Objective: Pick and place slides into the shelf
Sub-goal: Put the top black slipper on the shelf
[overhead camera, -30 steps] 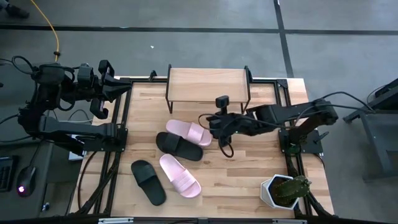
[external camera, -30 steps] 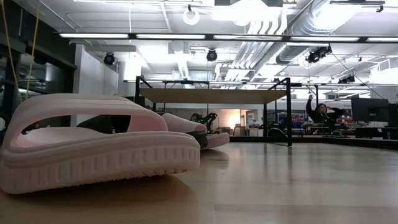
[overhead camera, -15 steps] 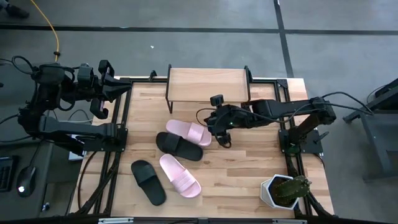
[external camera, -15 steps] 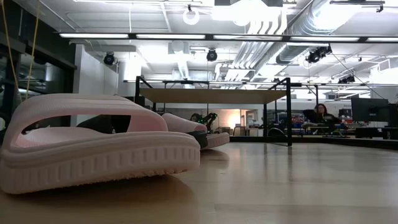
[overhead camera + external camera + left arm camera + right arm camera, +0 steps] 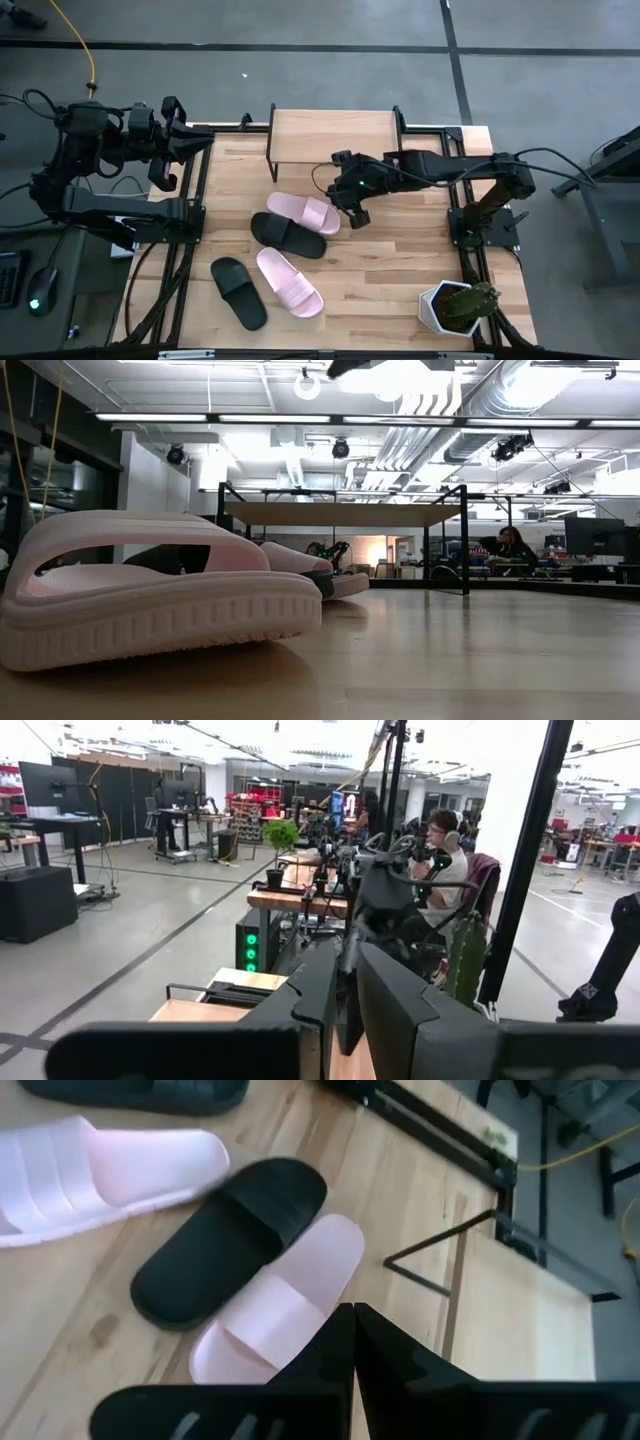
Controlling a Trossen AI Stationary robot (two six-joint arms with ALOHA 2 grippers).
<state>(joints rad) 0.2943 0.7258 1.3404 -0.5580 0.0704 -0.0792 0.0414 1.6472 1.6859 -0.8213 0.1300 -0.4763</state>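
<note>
Nearest the front edge of the table lie a black slide (image 5: 239,292) and a pink slide (image 5: 289,282), side by side, each with a wide strap. Farther in, a second black slide (image 5: 287,235) touches a second pink slide (image 5: 303,213), which lies just beside the right gripper (image 5: 356,218); its fingers are pressed together on nothing. Beyond them stands the shelf (image 5: 334,132), its light wooden top bare. The left gripper (image 5: 200,144) hangs by the table's far left corner, nearly closed, holding nothing.
</note>
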